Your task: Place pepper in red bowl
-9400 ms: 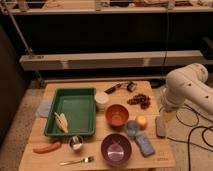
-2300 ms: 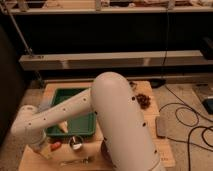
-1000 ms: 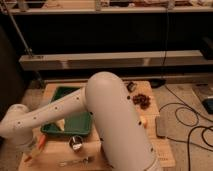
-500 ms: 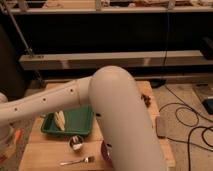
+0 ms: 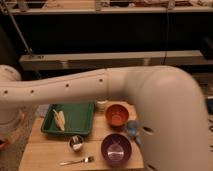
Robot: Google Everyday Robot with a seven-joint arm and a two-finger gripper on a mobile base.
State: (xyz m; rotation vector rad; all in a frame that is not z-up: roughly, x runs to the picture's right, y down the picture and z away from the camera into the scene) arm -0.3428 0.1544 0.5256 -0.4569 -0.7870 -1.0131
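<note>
The pepper [image 5: 3, 143] is showing only as a short orange-red sliver at the far left edge of the view, off the left side of the table [image 5: 45, 150]. The frame is cutting off most of it, so that reading is likely rather than certain. The gripper [image 5: 7, 133] is sitting right there with it, tucked under the rounded white wrist at the left edge. It is clenched tight and seemingly pinching the pepper.

The red bowl [image 5: 118, 115] is standing well apart from both, toward the back of the table and right of its middle, with its lighter orange inside facing up. Just beside its left rim a small white cup [image 5: 102, 105] is standing. Left of that, a green tray [image 5: 67, 133] is lying flat, holding a pale yellow ribbed item [image 5: 59, 120] in its left half.

In front of the red bowl a larger purple bowl [image 5: 116, 150] is sitting near the table's front edge. A small metal cup [image 5: 76, 143] is standing between the purple bowl and the tray's front wall, and a fork [image 5: 77, 161] is lying along the front edge. A blue object [image 5: 132, 129] is resting just right of the two bowls.

The white arm [image 5: 100, 85] is stretching across the whole view above the table. It is bulking large on the right, where it is hiding that end of the tabletop.
</note>
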